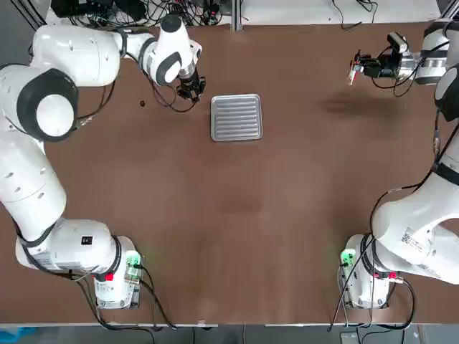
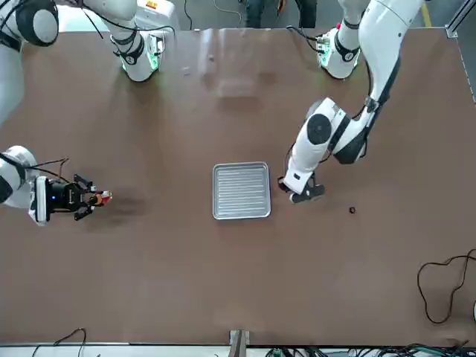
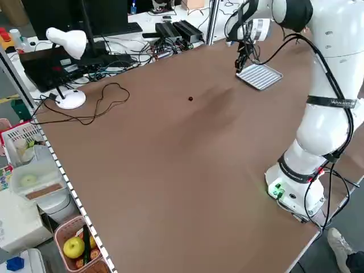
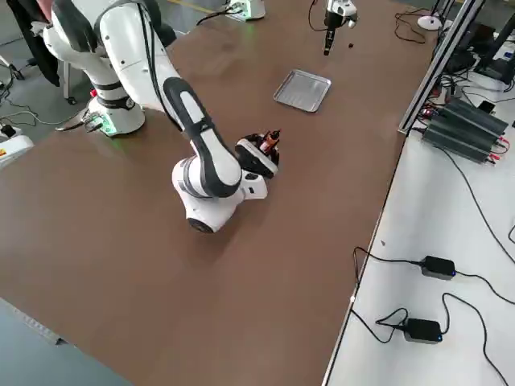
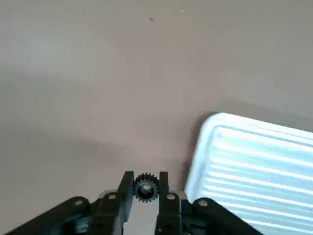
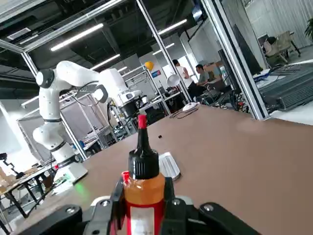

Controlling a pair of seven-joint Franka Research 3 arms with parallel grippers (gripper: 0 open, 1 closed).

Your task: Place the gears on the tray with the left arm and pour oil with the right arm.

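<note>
Top view: left gripper point(image 1: 192, 89), upper centre-left just beside the tray point(image 1: 236, 117), is clamped on one gear point(image 5: 145, 186). Second gear point(image 1: 142, 103) lies on the table point(image 1: 237, 215), upper left. Right gripper point(image 1: 356, 69), upper right, is clamped on the oil bottle point(image 6: 142, 188).

i'm counting two gears, one point(image 5: 145, 187) pinched in my left gripper point(image 5: 145, 188), one point(image 1: 142, 103) at upper left of the top view; one tray point(image 1: 236, 117); one oil bottle point(image 6: 143, 188).
</note>
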